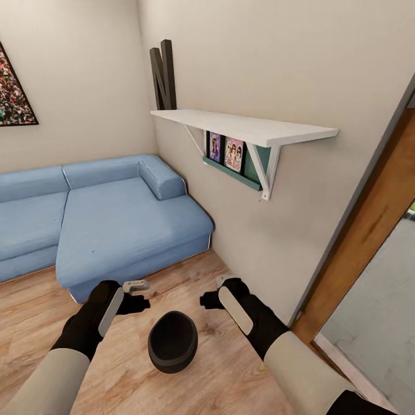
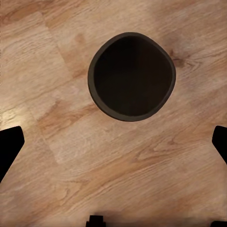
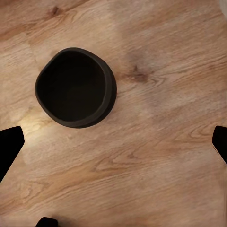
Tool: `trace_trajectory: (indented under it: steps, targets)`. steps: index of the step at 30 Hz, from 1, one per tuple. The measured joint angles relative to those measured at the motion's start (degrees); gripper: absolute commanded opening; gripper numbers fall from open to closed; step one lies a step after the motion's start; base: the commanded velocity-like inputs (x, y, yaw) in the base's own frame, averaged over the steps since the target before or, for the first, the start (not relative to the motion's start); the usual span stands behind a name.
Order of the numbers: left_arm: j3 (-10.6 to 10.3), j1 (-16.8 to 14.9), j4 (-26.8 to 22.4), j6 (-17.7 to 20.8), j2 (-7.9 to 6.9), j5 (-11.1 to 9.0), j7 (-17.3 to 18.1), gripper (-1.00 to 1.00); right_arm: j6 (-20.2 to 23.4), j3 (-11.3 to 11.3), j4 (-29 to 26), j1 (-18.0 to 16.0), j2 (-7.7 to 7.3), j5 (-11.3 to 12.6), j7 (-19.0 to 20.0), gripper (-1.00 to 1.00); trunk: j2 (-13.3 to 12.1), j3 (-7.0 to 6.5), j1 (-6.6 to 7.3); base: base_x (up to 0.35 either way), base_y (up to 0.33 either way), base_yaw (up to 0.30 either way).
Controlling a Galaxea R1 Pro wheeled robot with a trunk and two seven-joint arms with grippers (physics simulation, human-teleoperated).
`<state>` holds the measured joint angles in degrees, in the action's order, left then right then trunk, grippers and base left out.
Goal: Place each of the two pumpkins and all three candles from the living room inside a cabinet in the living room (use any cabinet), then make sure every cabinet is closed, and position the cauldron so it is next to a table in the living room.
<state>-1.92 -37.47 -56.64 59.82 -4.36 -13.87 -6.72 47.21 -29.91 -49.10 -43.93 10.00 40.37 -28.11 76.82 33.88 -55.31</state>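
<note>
Cauldron on the plank floor, upright, mouth up, empty as far as the wrist views show into it. It sits between the two arms and farther from the robot than both grippers — neither arm reaches past it, toward the blue sofa and the wall.

Left gripper lies short of the cauldron on the sofa side; right gripper short of it on the side of the white wall shelf. Both wrist cameras look straight down on the pot: in the left wrist view the cauldron lies ahead of the jaws and about centred between the finger tips; in the right wrist view the cauldron is off toward one finger, not centred. Jaws on both sides stand spread wide, nothing between them — dark finger tips sit at opposite edges of each wrist picture with bare floor between.

Pot is round, so no long axis to line up with; the rim is the obvious hold. Judgement: left arm is the better placed of the two, since the pot is already centred on its jaw line. It hangs above the pot, apart from it, so the next move calls for a descent onto the rim.

No coffee table, cabinet, pumpkins or candles here; the cauldron's carry to the table is not yet done.
</note>
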Motion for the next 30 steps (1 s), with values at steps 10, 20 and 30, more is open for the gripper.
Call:
trace_trajectory:
  steps: [10, 20, 30]
  targets:
    - [0.09, -0.11, 0.61, 0.0, -0.4, 0.11, 0.09, 1.0, -0.49, -4.86, -1.11, 0.02, 0.0, 1.73, 0.17, 1.0, 0.0, 0.0, 0.01, 0.211, 0.063, 0.0]
    - [0.06, -0.11, 0.71, 0.01, -0.36, 0.26, 0.09, 1.0, 0.22, -5.32, -1.56, -0.04, 0.0, 7.94, -0.04, 1.0, 0.0, 0.0, 0.0, 0.049, 0.051, 0.0]
    - [-0.14, 0.01, 1.04, 0.0, 0.02, 0.31, 0.02, 1.0, 5.12, -5.42, -1.49, -0.05, 0.0, 9.49, -0.18, 1.0, 0.0, 0.0, -0.01, 0.01, 0.019, 0.0]
